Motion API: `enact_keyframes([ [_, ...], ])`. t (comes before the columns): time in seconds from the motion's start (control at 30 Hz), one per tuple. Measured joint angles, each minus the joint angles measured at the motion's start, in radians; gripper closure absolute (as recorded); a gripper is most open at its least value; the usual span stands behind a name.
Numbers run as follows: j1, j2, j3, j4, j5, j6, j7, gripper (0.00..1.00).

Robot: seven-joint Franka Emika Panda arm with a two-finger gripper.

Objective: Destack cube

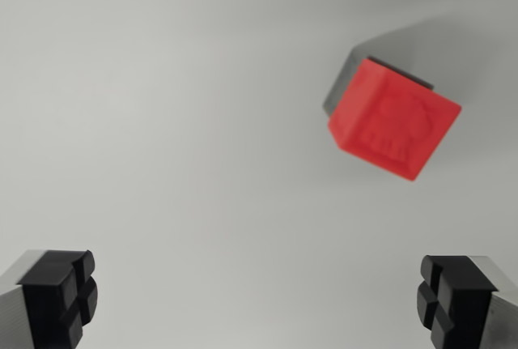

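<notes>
Fingers black, ridged plastic pads on grey metal, parked at bottom corners of wrist view, spread wide apart, nothing between them. Gripper empty, hanging above plain pale grey tabletop.

Further out, toward wrist view's upper right: red plastic cube with embossed figure on top face, sitting on darker grey cube mostly hidden beneath. Stack well off gripper centreline and rotated, corners pointing roughly up and down in frame. Picture blurred, so edges soft; can't tell exactly how red cube overlaps lower one.

Risks, judged from this:
- Straight descent from here would miss stack entirely; needs shift toward wrist view's right and forward first.
- Without wrist rotation, pads would likely meet corners instead of flat faces: cube could twist or squirt out.
- Closing too low could clamp grey cube too, lifting both or dragging lower one.
- Off-centre approach could have one finger clip red cube and knock stack over.
- Small smooth plastic, probably light: slip likely if grip shallow.
</notes>
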Motion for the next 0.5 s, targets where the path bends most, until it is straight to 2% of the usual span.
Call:
enact_keyframes([
  [0.3,-0.014,0.017,-0.02,-0.039,0.01,0.065,0.049,0.0],
  [0.5,-0.027,0.038,-0.035,-0.066,0.021,0.12,0.088,0.0],
])
